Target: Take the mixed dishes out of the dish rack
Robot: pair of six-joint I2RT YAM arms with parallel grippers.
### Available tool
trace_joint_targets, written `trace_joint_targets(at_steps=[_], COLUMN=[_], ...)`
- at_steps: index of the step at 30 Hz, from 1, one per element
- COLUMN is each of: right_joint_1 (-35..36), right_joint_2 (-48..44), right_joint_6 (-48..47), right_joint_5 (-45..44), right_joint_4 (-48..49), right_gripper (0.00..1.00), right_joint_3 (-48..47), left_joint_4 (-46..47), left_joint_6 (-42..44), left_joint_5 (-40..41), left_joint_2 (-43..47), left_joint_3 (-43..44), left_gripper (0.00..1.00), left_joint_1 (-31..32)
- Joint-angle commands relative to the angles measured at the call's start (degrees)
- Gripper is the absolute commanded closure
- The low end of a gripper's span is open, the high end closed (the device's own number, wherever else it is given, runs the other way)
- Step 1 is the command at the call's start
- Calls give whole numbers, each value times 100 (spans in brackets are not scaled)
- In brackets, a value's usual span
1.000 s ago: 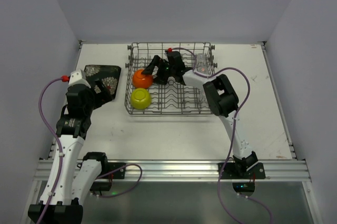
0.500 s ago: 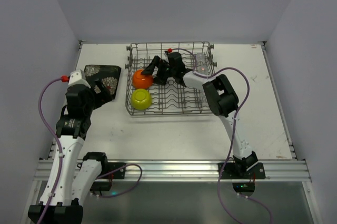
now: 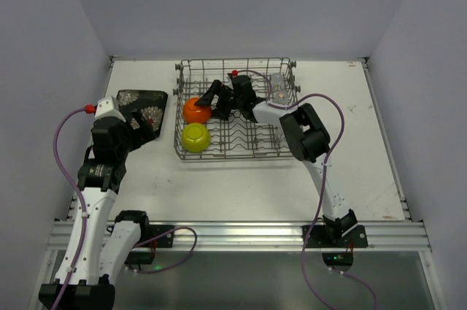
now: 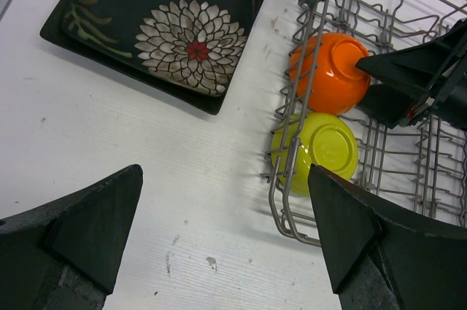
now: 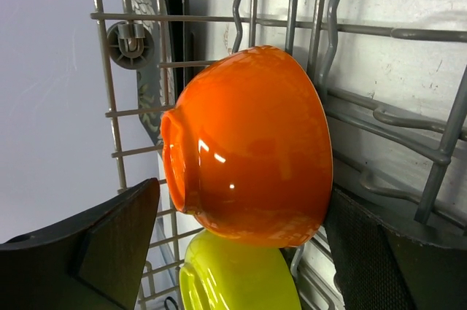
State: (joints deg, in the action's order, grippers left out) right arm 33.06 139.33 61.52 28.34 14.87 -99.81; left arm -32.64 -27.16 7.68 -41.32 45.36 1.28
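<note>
Noting left arm and right arm: both are showing white link shells and black joint housings. A purple cable is looping behind the left claw, with a red cap at its end; a matching one is looping behind the right claw. The fingers are showing matte black wedges.

White table underneath it all, flat and matt. Pale lavender walls rise at the table's left, far and right sides. A silver metal rail runs right along the table's near edge. There's a slim metal strip lining the table's right edge. Up close, small dark specks mark the table's surface.
</note>
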Motion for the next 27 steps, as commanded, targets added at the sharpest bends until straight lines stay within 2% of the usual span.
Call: trace_joint_targets(at_steps=[1, 27], right_joint_1=[60, 122], right_joint_2=[-433, -591], right_joint_6=[150, 387], right_joint_5=[216, 400], right_joint_4=[385, 929], right_gripper=[11, 17], right_joint_3=[23, 234], left_joint_4=[267, 276], left_joint_6=[167, 184], left_joint_5=[-65, -83], left_joint_2=[54, 72], left_joint_3=[-36, -45], left_gripper=[0, 0], left_joint_1=[48, 57])
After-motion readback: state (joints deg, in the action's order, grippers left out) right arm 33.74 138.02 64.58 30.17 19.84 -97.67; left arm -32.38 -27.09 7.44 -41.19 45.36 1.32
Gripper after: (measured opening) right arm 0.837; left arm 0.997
